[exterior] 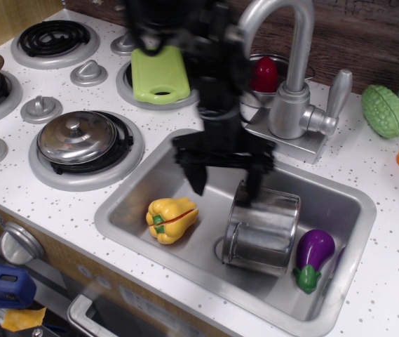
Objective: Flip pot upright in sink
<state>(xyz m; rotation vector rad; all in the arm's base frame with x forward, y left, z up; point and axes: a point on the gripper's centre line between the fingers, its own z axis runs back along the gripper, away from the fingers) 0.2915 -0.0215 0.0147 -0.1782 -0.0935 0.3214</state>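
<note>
The shiny steel pot [262, 228] lies tilted on its side in the sink [150, 181], its opening turned toward the left and a loop handle low on its left. My black gripper [225, 184] hangs open above the sink floor, motion-blurred. Its right finger [252, 184] is at the pot's upper left edge; whether it touches is unclear. Its left finger [198, 181] is over bare sink floor.
A yellow pepper [171, 219] lies left of the pot, a purple eggplant [313, 254] right of it. The chrome faucet [287, 70] stands behind the sink. A lidded pot [78, 137] sits on the near burner, a green cutting board [159, 73] on the far one.
</note>
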